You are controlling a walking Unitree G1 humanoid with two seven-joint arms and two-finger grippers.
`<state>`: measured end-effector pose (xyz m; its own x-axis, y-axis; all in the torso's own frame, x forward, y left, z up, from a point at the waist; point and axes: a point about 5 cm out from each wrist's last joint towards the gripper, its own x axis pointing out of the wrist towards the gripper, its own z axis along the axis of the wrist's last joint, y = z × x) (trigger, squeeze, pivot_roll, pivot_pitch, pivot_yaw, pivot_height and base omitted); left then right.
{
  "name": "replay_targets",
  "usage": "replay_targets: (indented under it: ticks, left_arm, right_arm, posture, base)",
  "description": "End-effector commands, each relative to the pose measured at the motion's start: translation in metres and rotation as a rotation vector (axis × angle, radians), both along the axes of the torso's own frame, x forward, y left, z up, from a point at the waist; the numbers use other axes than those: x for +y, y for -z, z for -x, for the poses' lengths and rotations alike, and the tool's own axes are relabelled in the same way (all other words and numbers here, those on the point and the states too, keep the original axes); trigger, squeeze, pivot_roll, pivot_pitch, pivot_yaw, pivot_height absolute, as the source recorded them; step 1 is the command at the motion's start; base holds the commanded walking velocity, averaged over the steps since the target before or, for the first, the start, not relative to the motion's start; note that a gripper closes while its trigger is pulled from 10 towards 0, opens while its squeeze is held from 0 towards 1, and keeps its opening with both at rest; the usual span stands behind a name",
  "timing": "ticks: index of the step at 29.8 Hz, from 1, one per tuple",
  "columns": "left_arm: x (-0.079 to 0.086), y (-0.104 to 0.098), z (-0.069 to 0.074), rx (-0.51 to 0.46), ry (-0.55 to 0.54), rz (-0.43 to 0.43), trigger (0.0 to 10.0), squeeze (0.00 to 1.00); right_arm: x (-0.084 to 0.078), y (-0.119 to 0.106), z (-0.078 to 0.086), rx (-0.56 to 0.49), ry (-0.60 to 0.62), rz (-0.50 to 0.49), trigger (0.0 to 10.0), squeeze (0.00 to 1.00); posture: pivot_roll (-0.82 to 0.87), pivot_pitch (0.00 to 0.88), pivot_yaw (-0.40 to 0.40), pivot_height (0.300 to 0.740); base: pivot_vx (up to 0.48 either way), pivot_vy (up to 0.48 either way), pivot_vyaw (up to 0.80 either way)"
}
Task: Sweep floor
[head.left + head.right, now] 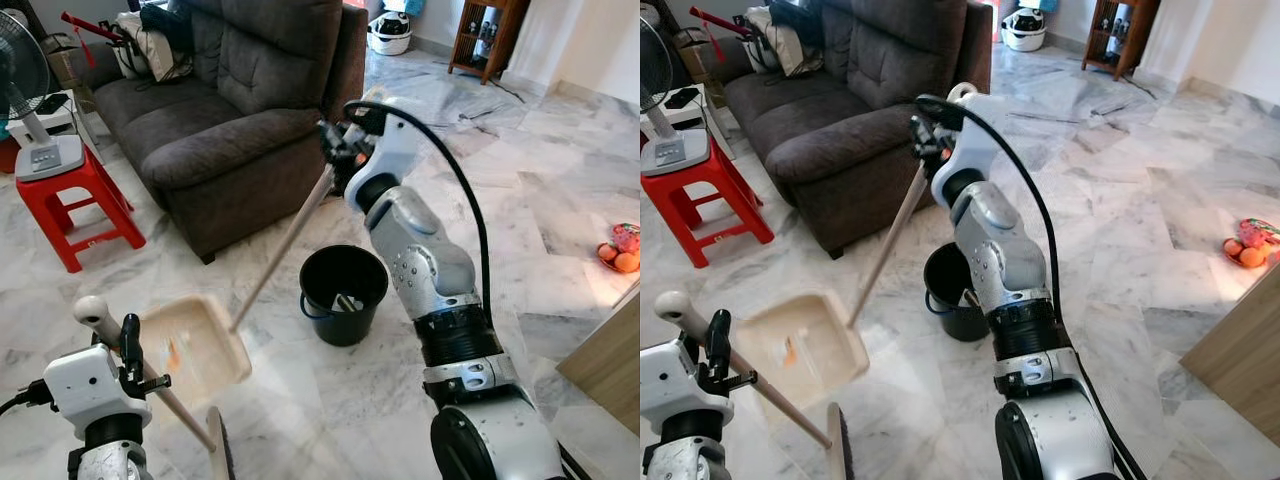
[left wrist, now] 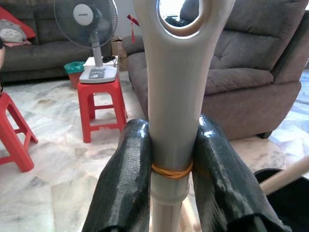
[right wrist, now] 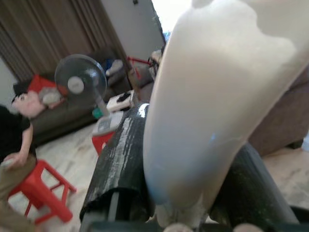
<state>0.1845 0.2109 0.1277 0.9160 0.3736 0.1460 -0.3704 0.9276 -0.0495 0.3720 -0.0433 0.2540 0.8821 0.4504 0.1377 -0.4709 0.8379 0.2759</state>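
Cream dustpan [image 1: 195,345] is tilted above the marble floor [image 1: 330,400], its long handle [image 1: 285,245] rising toward two o'clock into the clenched right end effector [image 1: 335,150]. Left end effector [image 2: 169,159] clamps the broom handle [image 2: 176,96]; black bucket [image 1: 343,293] lies at three o'clock, just beside.

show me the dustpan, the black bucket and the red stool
dustpan [image 1: 195,345], left eye view, on its cream tray floor
black bucket [image 1: 343,268], left eye view, on its inner back wall
red stool [image 1: 62,192], left eye view, on its seat top
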Motion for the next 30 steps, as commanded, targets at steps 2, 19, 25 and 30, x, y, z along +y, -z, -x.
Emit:
replay_targets:
  ticks: [2,19,25,30]
  left_arm:
    - [0.001,-0.003,-0.001,-0.025,-0.004,-0.032,10.0,0.00]
    - [0.000,-0.002,-0.001,-0.026,-0.001,-0.026,10.0,0.00]
    - [-0.001,-0.001,-0.001,-0.027,0.000,-0.024,10.0,0.00]
    - [-0.002,-0.001,-0.001,-0.028,0.002,-0.022,10.0,0.00]
  right_arm:
    - [0.003,-0.023,0.006,-0.078,-0.028,-0.016,10.0,0.00]
    - [0.027,0.012,0.021,0.173,-0.123,0.175,10.0,0.00]
    - [0.028,0.009,0.023,0.174,-0.130,0.169,10.0,0.00]
    - [0.025,0.008,0.022,0.169,-0.111,0.170,10.0,0.00]
  posture:
    - [-0.01,0.019,0.044,0.740]
    - [-0.02,0.024,0.044,0.740]
    - [-0.01,0.022,0.040,0.740]
    - [-0.01,0.022,0.040,0.740]
  base:
    - [0.000,0.000,0.00]
    - [0.000,0.000,0.00]
    - [0.000,0.000,0.00]
    - [0.000,0.000,0.00]
